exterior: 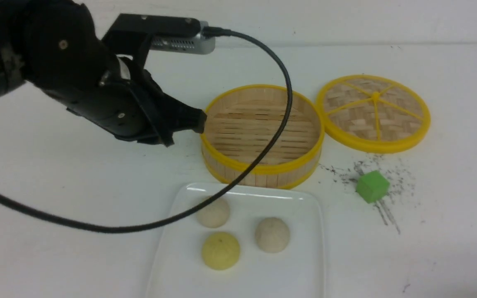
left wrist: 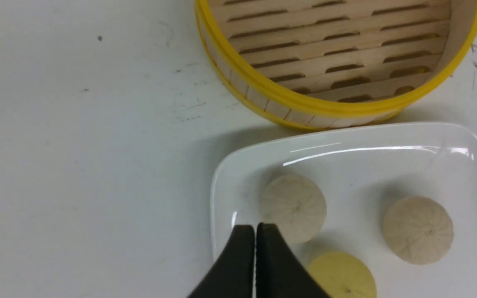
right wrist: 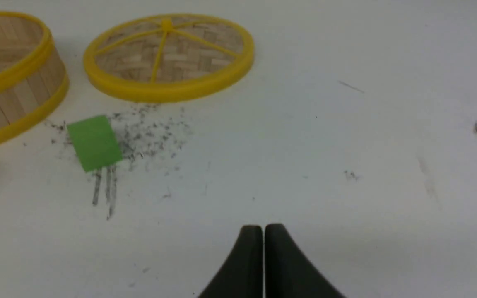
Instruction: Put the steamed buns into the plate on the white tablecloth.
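Observation:
Two pale cream steamed buns (exterior: 213, 213) (exterior: 272, 234) lie in the white plate (exterior: 300, 265) on the white tablecloth (exterior: 56, 182), with a yellower bun (exterior: 220, 250) beside them. In the left wrist view both buns (left wrist: 293, 207) (left wrist: 418, 229), the yellower bun (left wrist: 342, 277) and the plate (left wrist: 387, 165) show. My left gripper (exterior: 199, 120) (left wrist: 256, 231) is shut and empty, raised beside the steamer's left rim, above and behind the plate. My right gripper (right wrist: 262, 231) is shut and empty over bare cloth, out of the front view.
The empty bamboo steamer (exterior: 262, 134) (left wrist: 338, 54) (right wrist: 10, 70) stands just behind the plate. Its woven lid (exterior: 374, 111) (right wrist: 168, 56) lies to its right. A green cube (exterior: 372, 186) (right wrist: 94, 142) sits among black scuff marks. The left arm's black cable (exterior: 242, 178) hangs over steamer and plate.

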Robot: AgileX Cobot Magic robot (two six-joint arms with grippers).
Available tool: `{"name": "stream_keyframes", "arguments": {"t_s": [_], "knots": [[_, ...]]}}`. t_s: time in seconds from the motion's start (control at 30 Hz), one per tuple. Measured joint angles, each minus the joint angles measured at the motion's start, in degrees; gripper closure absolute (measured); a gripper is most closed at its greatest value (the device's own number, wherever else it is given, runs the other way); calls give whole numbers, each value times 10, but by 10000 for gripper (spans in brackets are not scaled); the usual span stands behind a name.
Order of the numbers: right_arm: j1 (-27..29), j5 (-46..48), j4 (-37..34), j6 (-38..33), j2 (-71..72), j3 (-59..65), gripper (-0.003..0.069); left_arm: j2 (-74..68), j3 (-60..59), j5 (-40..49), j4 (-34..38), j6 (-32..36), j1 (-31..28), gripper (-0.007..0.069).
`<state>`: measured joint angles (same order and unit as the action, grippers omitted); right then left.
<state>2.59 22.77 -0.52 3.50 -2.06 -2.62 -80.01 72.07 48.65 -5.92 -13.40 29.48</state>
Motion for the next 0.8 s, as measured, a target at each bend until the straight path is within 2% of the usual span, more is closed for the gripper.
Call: {"name": "stream_keyframes", "arguments": {"t_s": [0.4,0.6,0.8], "knots": [[-1,1,-5,1,28,37,614,134,0,79,-38,-56,0,594],[-40,1,-4,1,28,37,603,214,0,147,-45,-85,0,594],[-44,1,-4,1,28,37,592,301,-1,211,-61,-112,0,592]]}}
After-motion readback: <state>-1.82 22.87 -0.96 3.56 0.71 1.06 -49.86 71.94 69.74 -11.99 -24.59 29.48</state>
